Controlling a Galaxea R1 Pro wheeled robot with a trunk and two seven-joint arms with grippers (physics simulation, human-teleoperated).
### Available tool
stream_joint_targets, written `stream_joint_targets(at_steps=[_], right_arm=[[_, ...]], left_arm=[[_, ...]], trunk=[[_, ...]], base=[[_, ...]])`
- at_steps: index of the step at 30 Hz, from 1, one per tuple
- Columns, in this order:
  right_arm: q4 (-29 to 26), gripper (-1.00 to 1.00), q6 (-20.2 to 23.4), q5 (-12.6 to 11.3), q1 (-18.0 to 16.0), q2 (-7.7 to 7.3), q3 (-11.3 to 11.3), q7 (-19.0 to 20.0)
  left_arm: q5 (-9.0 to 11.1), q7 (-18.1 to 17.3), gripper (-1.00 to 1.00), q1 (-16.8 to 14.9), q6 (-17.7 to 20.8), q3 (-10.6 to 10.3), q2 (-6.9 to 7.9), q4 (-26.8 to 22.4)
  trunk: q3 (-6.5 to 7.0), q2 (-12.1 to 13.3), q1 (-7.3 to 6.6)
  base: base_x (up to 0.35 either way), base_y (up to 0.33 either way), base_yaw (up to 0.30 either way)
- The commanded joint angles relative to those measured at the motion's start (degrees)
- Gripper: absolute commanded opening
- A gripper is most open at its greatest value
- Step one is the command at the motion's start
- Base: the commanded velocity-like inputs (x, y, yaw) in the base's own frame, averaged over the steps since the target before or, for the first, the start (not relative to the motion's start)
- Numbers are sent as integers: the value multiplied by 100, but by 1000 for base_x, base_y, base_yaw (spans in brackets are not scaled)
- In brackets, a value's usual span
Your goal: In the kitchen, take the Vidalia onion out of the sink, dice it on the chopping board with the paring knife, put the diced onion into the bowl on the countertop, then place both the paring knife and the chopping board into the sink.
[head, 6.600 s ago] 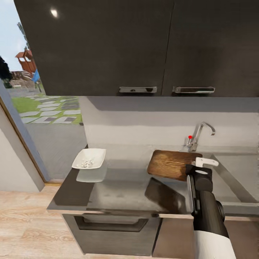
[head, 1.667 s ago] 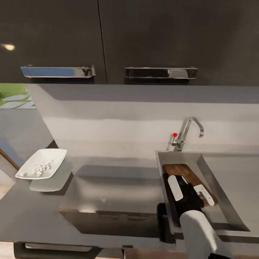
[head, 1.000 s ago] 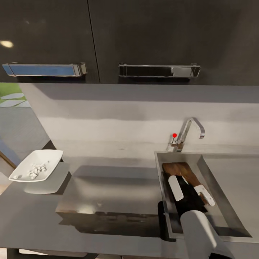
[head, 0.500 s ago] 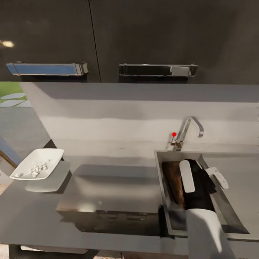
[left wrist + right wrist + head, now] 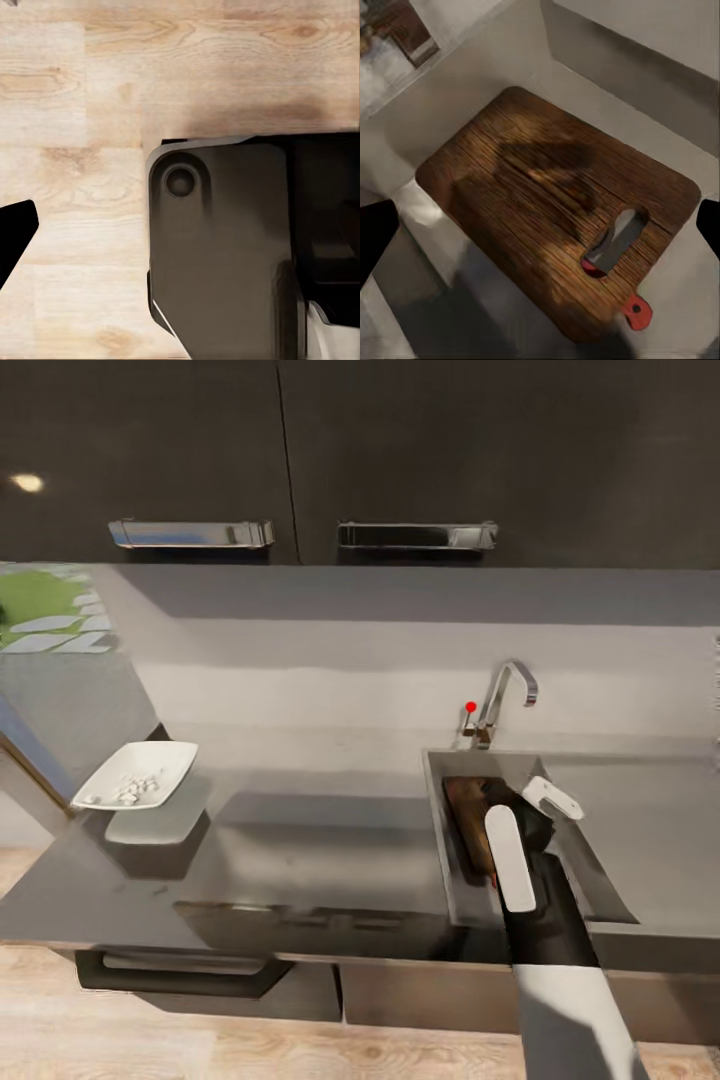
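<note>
1. The chopping board (image 5: 547,217) is seen lying inside the sink (image 5: 440,840), resting on the basin floor between the grey walls; in the head view only a brown strip of it (image 5: 468,822) shows beside the right arm.
2. The paring knife (image 5: 619,262) is found under the board: a dark piece of it shows through the oblong handle slot, and the red-orange handle end sticks out past the board's edge.
3. The right gripper (image 5: 520,815) is held above the board inside the basin, with its jaws spread wide apart and nothing between them; one white finger (image 5: 552,798) is seen near the sink's back corner.
4. In the right wrist view, the dark fingertips (image 5: 375,236) are visible at both picture edges, clear of the board.
5. The bowl (image 5: 135,775) is placed on the countertop (image 5: 300,860), well apart from the sink, with small white diced pieces (image 5: 128,789) inside it.
6. The faucet (image 5: 500,700) with its red knob (image 5: 470,707) stands just behind the basin.
7. The left gripper's state cannot be told: in the left wrist view one dark fingertip (image 5: 15,236) is seen over the wooden floor (image 5: 90,90), beside a dark part of the robot's body (image 5: 225,255).
</note>
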Motion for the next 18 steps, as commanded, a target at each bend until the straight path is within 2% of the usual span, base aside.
stream_joint_targets(at_steps=[1,3,6,11,13,14,15,18], right_arm=[[-9,100,58,-6,47,6,215,102],[-16,100,44,85,208,6,526,207],[-22,100,7,203,377,-38,809,433],[-193,100,-261,257,800,-270,928,768],[-332,100,-349,311,994,-302,941,805],[-526,100,-407,548,1289,-318,1053,927],[-577,100,-461,701,1422,-321,1147,1011],[-651,100,-1167,1470,2048,-325,1336,1302]], left_arm=[[52,48,100,0,-11,-48,11,-7],[52,48,100,0,-11,-48,11,-9],[52,48,100,0,-11,-48,16,-14],[52,48,100,0,-11,-48,19,-15],[52,48,100,0,-10,-48,18,-11],[52,48,100,0,-11,-48,18,-8],[52,48,100,0,-11,-48,19,-11],[52,48,100,0,-11,-48,19,-11]], trunk=[[-10,-12,1],[-10,-12,1],[-10,-12,1],[-10,-12,1],[-10,-12,1],[-10,-12,1],[-10,-12,1],[-10,-12,1]], base=[[-333,0,0],[-333,0,0],[-333,0,0],[-333,0,0],[-333,0,0],[-334,0,0],[-333,0,0],[-333,0,0]])
